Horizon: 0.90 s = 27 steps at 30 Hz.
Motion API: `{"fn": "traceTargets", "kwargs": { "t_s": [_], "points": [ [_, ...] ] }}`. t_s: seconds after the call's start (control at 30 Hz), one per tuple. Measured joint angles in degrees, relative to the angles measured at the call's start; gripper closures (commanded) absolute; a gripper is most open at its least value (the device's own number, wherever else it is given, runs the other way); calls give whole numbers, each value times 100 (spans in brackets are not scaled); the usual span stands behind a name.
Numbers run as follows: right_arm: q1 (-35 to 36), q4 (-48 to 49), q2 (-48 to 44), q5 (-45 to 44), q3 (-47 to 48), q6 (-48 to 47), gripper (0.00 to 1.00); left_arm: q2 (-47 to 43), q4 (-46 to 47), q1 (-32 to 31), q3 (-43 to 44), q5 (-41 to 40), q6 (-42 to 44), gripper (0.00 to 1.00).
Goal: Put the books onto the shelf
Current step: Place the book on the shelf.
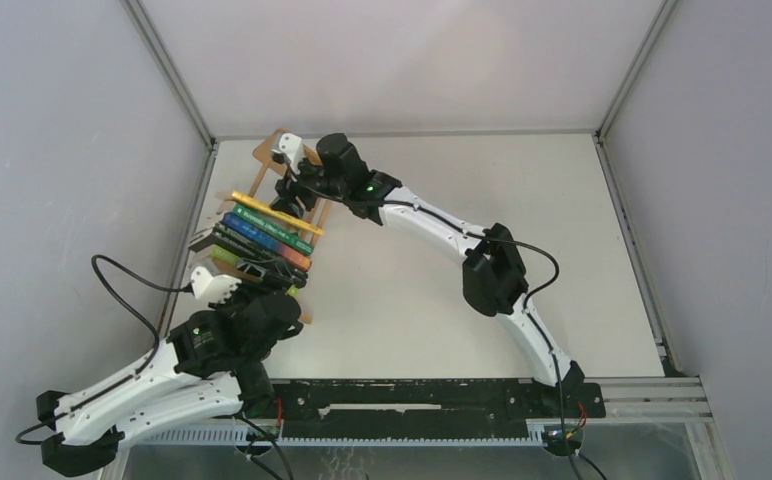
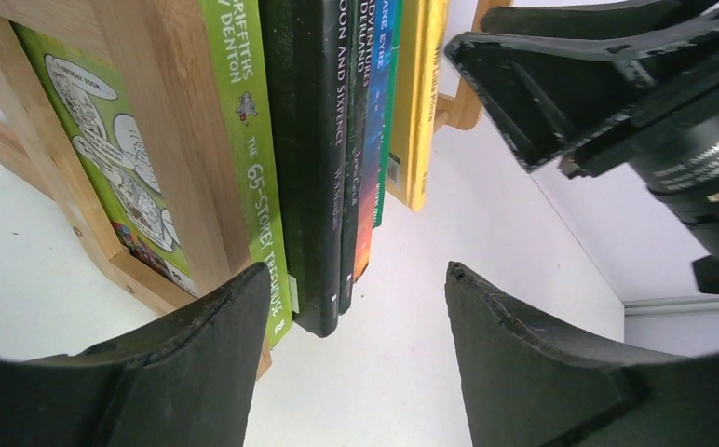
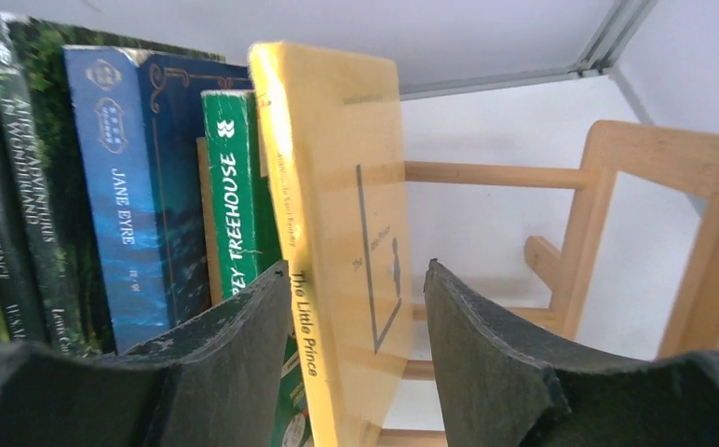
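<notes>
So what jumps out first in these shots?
A tight row of colourful books standing in the light-wood shelf along the table's left edge. The right tool is beside the yellow book at the row's far end, jaws open, while the left tool hovers open at the near end, by the lime-green book.

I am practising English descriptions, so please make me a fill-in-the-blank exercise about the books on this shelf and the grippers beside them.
1. The right gripper is beside the yellow book, titled The Little ____.
2. The blue book reads Jane ____ on its spine.
3. The lime-green book stands at the end of the shelf nearest the ____ gripper.

Missing words: Prince; Eyre; left.
</notes>
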<state>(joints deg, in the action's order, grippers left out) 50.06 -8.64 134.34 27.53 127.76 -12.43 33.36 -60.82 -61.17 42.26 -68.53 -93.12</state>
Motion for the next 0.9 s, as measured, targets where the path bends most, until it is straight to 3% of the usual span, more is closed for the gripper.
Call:
{"fn": "traceTargets", "kwargs": {
  "t_s": [0.4,0.67,0.9],
  "points": [
    [-205,234,-748,-393,-684,710,37,87,-286,0,352,-94,-144,27],
    [-743,-402,-358,-1224,404,1902,37,-20,-363,0,345,-262,-146,19],
    [-1224,-809,90,-1443,573,3298,37,-417,44,0,-39,-498,166,14]
  ]
}}
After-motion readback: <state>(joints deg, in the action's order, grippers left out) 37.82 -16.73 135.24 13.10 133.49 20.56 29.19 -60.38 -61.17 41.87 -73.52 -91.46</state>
